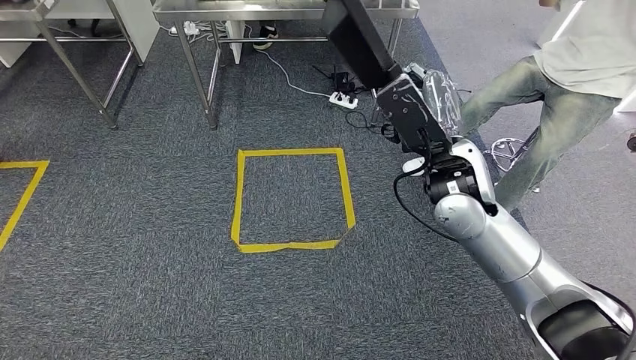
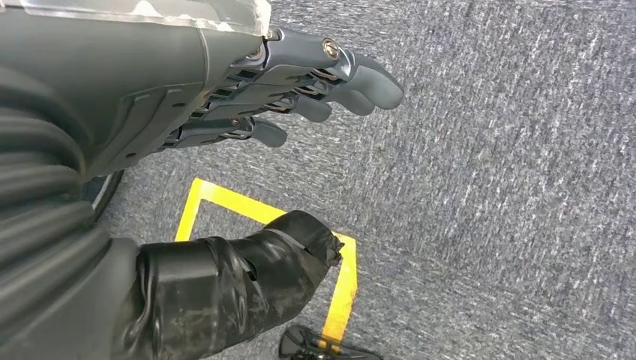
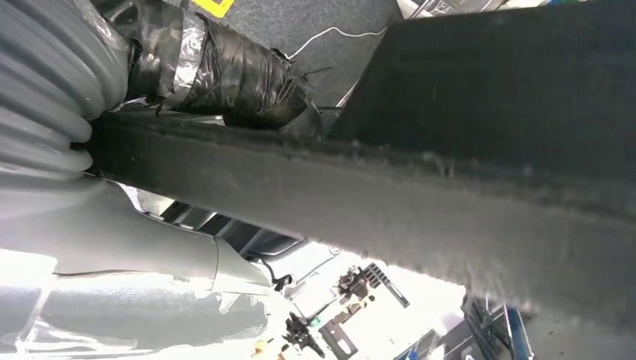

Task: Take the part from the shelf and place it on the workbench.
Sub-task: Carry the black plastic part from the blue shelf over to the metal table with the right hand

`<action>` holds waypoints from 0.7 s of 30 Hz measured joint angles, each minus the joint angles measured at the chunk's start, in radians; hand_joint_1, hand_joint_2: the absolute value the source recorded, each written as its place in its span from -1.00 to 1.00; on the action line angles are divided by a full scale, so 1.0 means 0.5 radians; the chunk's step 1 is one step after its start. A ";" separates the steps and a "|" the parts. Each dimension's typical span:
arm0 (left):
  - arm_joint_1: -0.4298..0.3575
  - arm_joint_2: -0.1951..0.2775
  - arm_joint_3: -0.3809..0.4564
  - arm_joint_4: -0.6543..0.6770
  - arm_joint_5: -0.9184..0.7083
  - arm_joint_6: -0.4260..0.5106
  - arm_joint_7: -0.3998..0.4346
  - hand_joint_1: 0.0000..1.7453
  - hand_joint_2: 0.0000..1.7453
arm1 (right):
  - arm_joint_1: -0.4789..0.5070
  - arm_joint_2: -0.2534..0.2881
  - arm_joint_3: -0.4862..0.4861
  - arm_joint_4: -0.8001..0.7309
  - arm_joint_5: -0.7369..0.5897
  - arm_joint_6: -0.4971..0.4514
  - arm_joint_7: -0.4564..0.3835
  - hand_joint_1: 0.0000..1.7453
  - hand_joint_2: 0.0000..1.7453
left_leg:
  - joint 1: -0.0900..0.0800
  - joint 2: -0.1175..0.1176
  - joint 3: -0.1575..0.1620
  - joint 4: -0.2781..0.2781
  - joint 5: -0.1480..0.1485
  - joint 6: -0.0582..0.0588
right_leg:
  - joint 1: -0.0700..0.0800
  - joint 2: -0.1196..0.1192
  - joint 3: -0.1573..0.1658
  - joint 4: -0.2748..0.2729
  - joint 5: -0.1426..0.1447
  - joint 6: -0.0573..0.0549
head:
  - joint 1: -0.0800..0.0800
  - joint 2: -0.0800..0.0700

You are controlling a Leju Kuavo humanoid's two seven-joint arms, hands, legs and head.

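Already the right hand (image 1: pixel 420 124) grips the long black part (image 1: pixel 360 41), which points up toward the metal table (image 1: pixel 247 9); the left hand (image 2: pixel 300 82) hangs loose and bare.

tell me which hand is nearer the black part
Right. The right hand grips the black part, raised over the carpet. The left hand hangs open above the floor, holding nothing.

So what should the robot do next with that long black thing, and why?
Probably carry it on toward the metal table ahead. The right hand holds the long black part in the air, with carpet, a power strip and cables below and the yellow tape square off to the left.
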 joint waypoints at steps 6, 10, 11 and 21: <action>-0.003 0.005 0.000 0.000 -0.014 -0.006 -0.003 -1.00 1.00 | -0.002 -0.001 -0.001 -0.013 0.054 0.014 0.020 1.00 1.00 | 0.004 -0.024 -0.024 0.061 -0.038 -0.059 | -0.016 0.021 0.230 -0.487 0.200 0.000 | -0.003 0.000; -0.003 0.006 0.000 0.000 -0.015 -0.005 -0.006 -1.00 1.00 | -0.003 -0.001 -0.002 -0.022 0.091 0.014 0.028 1.00 1.00 | 0.009 -0.013 -0.064 0.142 -0.088 -0.094 | -0.021 0.015 0.239 -0.500 0.207 -0.052 | -0.005 0.000; -0.004 0.005 0.000 0.000 -0.015 -0.005 -0.006 -1.00 1.00 | -0.003 -0.001 -0.002 -0.026 0.099 0.015 0.031 1.00 1.00 | 0.010 -0.008 -0.113 0.243 -0.140 -0.102 | -0.021 0.012 0.243 -0.502 0.206 -0.062 | -0.006 0.000; -0.003 0.006 0.000 0.000 -0.016 -0.013 -0.005 -1.00 1.00 | -0.001 -0.001 -0.003 -0.033 0.137 0.018 0.046 1.00 1.00 | -0.019 0.001 -0.071 0.081 -0.004 -0.037 | 0.016 0.006 0.288 -0.508 0.167 -0.067 | -0.005 0.000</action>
